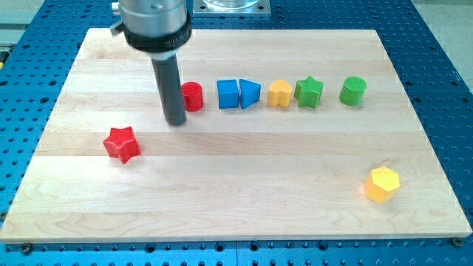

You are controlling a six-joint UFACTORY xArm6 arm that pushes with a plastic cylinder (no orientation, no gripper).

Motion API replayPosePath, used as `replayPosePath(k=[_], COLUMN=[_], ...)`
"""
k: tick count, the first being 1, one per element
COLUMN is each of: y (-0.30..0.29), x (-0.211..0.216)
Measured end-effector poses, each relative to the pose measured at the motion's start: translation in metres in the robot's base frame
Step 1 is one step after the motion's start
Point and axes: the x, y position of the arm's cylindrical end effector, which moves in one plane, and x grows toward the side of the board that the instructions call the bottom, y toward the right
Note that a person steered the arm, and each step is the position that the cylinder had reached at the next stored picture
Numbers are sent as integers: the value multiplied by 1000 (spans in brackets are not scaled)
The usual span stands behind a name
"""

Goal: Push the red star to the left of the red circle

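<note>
The red star [122, 143] lies on the wooden board at the view's left, below and left of the red circle [192, 96]. My tip [176, 122] rests on the board just left of and slightly below the red circle, up and to the right of the red star. The rod hides the circle's left edge. The tip touches neither block that I can tell.
A row runs right from the red circle: blue cube [228, 94], blue triangle [250, 94], yellow heart-like block [279, 94], green star [309, 91], green cylinder [353, 90]. A yellow hexagon [382, 183] sits at the lower right. The board [236, 199] ends near the view's bottom.
</note>
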Motion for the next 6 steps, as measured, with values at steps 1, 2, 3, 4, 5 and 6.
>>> replayPosePath(k=[1, 2, 3, 4, 5, 6], y=[-35, -96, -97, -64, -56, -54], x=[85, 82, 56, 53, 24, -27])
